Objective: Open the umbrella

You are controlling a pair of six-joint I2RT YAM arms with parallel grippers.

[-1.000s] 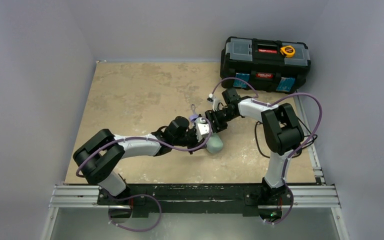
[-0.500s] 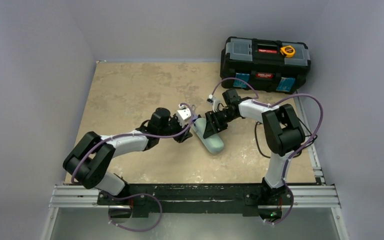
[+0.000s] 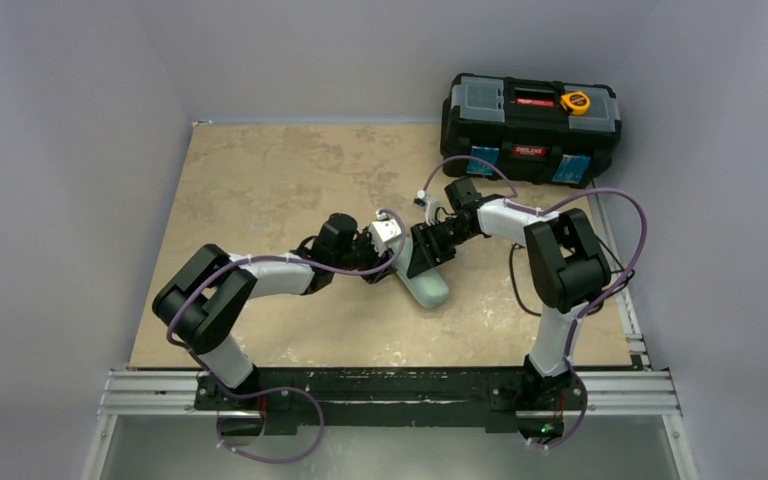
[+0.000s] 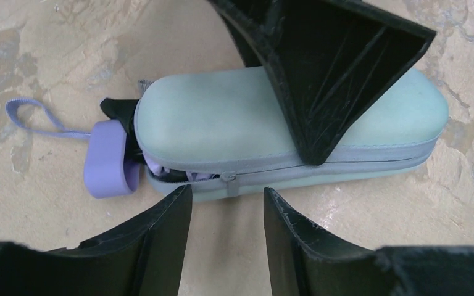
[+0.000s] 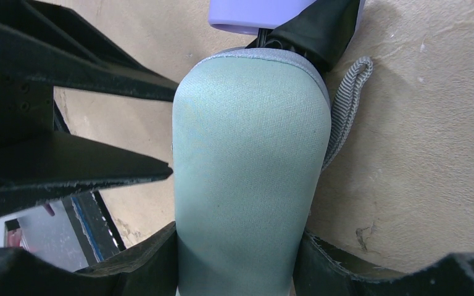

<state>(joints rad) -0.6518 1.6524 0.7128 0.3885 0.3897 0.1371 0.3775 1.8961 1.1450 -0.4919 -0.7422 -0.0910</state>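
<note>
Umbrella (image 3: 420, 280) lies mid-table (image 3: 260, 180), mostly inside the mint sleeve (image 4: 222, 123), with the lavender handle (image 4: 108, 160) poking out of the open end. Right gripper (image 5: 237, 234) clamps the sleeve across its middle. Left gripper (image 4: 225, 197) is spread and holds nothing, tips just beside the zipper seam. Likely step: unsheathing. Left should pinch the zipper pull squarely and draw it along the seam while right pins the sleeve.

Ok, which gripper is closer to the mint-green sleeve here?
Right. The right gripper straddles the mint-green sleeve, with a finger against each side. The left gripper sits open beside its zipper edge, just short of touching.
</note>
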